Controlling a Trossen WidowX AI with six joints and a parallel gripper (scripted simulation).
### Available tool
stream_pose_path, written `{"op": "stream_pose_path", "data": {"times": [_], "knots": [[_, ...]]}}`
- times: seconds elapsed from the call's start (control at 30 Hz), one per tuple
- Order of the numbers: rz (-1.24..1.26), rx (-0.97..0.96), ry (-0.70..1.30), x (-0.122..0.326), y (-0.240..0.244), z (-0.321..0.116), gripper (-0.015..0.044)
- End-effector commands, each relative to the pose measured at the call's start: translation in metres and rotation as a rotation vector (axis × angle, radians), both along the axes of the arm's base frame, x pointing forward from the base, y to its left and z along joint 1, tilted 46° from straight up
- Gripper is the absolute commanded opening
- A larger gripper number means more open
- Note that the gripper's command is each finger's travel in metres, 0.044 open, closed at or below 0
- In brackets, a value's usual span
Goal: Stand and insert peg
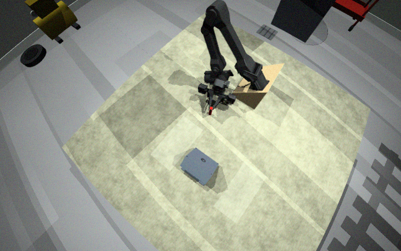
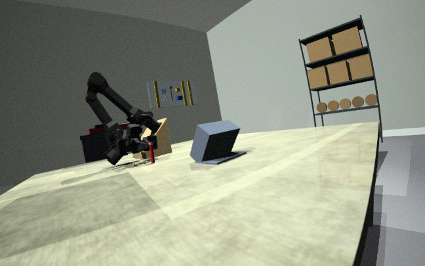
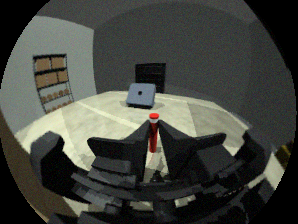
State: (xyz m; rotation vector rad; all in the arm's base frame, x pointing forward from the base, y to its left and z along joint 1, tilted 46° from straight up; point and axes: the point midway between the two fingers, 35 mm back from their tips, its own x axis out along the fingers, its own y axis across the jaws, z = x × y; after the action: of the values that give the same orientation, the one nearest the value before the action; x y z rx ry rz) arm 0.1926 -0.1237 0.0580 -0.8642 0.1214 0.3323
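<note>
The red peg (image 1: 210,112) (image 2: 152,155) (image 3: 153,142) stands upright, its plain end down at the table top. Its white band (image 3: 154,120) is near the upper end, below a red tip. My gripper (image 1: 211,107) (image 2: 151,145) (image 3: 153,122) is shut on the peg's upper part, one fingertip on each side. Whether the lower end bears fully on the table is too small to tell. The blue-grey sloped panel (image 1: 196,170) (image 2: 197,144) (image 3: 148,101) stands apart from the peg, beyond it in the wrist view. Its one hole (image 1: 203,160) (image 3: 140,93) shows dark and empty.
A tan wooden wedge-shaped block (image 1: 275,73) (image 2: 166,141) stands close beside the arm, partly behind the forearm. The pale mottled table top (image 1: 278,198) (image 2: 229,223) carries streaks of light and shadow. Shelves with boxes (image 2: 338,73) (image 3: 51,72) stand beyond the table.
</note>
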Motion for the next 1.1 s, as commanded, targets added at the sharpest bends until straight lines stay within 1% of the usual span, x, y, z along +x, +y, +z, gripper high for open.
{"op": "stream_pose_path", "data": {"times": [0.0, 0.03, 0.83, 1.07], "knots": [[0.0, 0.0, 0.0, 0.0, 0.0, 0.0, 0.0109], [0.0, 0.0, 0.0, 0.0, 0.0, 0.0, 0.013], [0.0, 0.0, 0.0, 0.0, 0.0, 0.0, 0.013], [0.0, 0.0, 0.0, 0.0, 0.0, 0.0, 0.0314]]}}
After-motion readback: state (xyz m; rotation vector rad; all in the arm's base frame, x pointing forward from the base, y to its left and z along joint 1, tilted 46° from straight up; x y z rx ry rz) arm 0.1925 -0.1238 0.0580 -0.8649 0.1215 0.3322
